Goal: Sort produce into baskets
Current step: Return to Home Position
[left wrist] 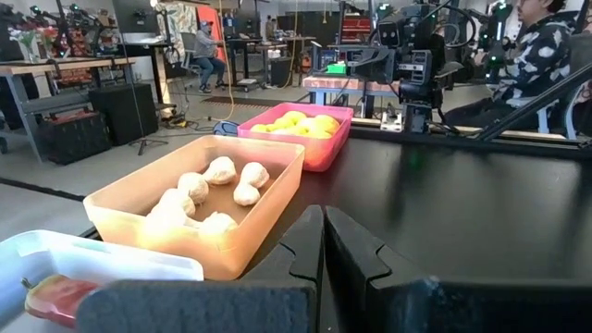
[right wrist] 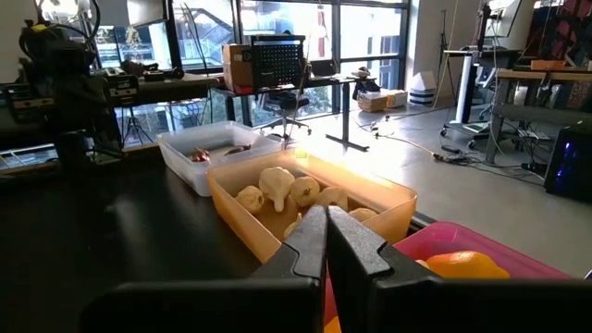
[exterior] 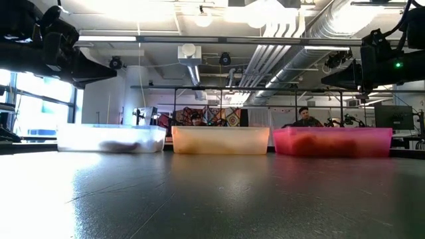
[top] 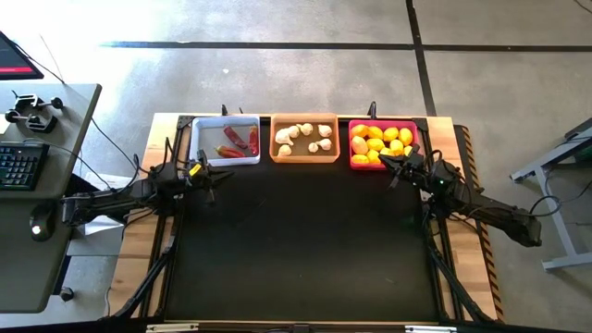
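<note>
Three chili peppers (top: 231, 137) lie at differing angles.

- In the low view we make out only dim smudges inside the shallow white plastic bin (exterior: 111, 138), the orange plastic bin (exterior: 220, 140) and the magenta plastic bin (exterior: 332, 141).
- The left wrist view's edge crops the white bin, and we see only part of one dark red chili pepper (left wrist: 55, 294).

Both arms are black and thin, like long sticks with chunky joints. The left arm (top: 120, 196) has a small yellow tag (top: 196, 168) close to the left gripper (top: 215, 177). The right arm (top: 490, 211) has a tiny green light (exterior: 397, 64) near the right gripper (top: 385, 163). The fingers (left wrist: 296, 264) are dark, flat and blocky, with little steps cut in their edges.
</note>
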